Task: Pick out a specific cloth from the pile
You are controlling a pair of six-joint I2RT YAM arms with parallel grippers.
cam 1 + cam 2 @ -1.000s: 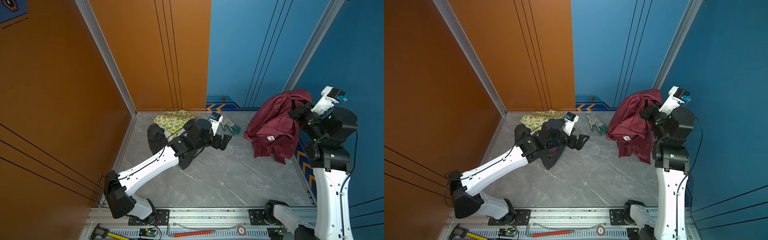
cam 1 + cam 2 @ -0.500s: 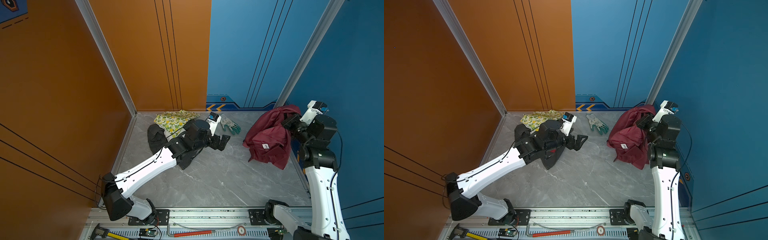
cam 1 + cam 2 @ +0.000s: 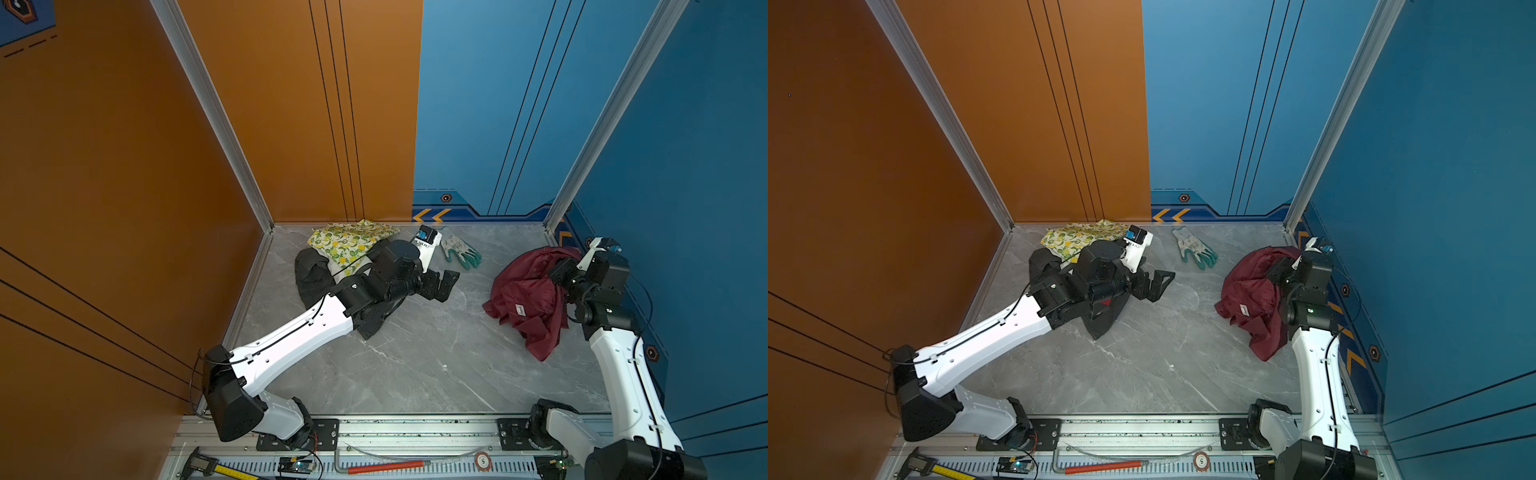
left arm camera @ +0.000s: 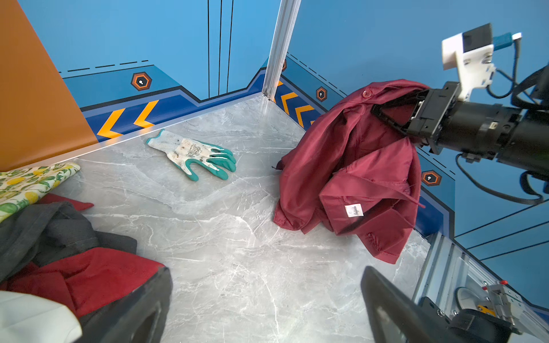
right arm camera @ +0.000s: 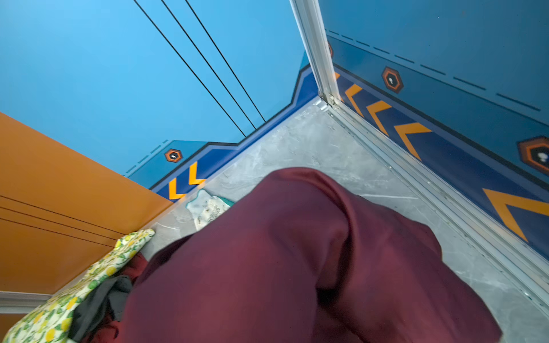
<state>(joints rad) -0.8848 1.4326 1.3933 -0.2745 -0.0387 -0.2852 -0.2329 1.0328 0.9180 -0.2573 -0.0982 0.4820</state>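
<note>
Right gripper (image 4: 386,114) clamped on a bunched fold near the top of the cloth (image 3: 528,299); the jaws look fully closed, so there is only thin fabric between them. The cloth is on the right side of the floor (image 3: 415,365), close to the right wall (image 3: 698,208) and well apart from the pile (image 3: 345,249) at far left. Its upper part is held up and its lower folds rest on the floor. Left gripper (image 3: 445,286) wide open, holding nothing, just right of the pile. Risks, as I judge them: the fabric looks slick and the pinch is small, so a quick lift could slide it out. It drapes in front of my right wrist camera, which sees maroon across its lower middle, so I would be placing partly blind. Loose folds could hook on my fingers at release. My left forearm lies across the dark grey garments (image 3: 311,274) of the pile; pulling back carelessly might drag them toward the arm's base.
</note>
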